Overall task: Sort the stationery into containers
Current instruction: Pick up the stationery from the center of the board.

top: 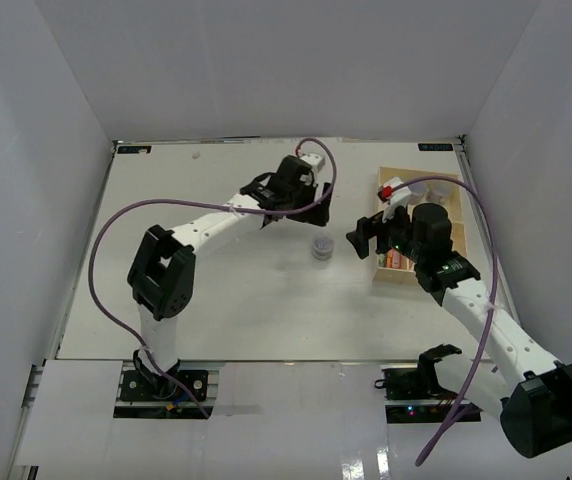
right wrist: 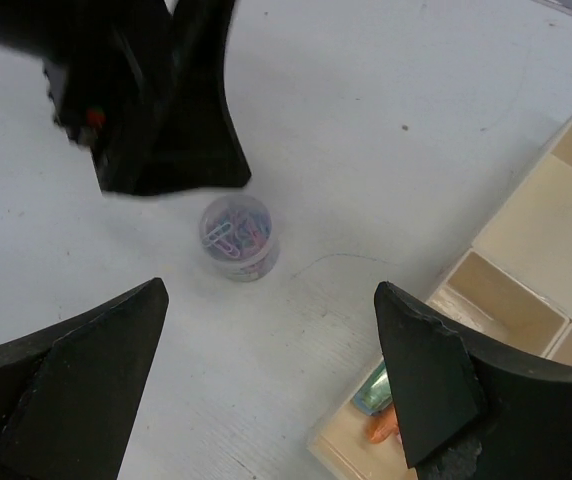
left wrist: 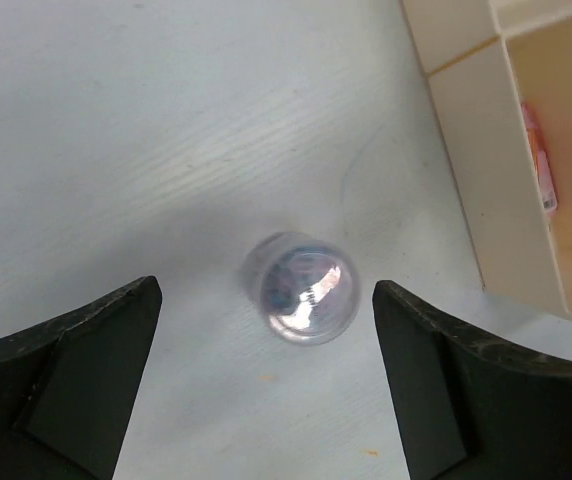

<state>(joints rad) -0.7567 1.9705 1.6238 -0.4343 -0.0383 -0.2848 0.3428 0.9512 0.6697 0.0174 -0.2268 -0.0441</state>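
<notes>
Directly beneath the left gripper (left wrist: pixel 266 295), between its 2 wide-spread jaws, the round pot of paperclips (left wrist: pixel 301 290) stands on the table (left wrist: pixel 116 120), likely to be grasped by the right one. The right gripper (right wrist: pixel 271 300), also wide and empty, hovers beside the tray (left wrist: pixel 476 150).

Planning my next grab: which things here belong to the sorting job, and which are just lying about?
Job: pot, tray, pens already in it.
Just there: purple cables, table.

White table (top: pixel 246 300), plain white walls (top: pixel 286 60)
</notes>
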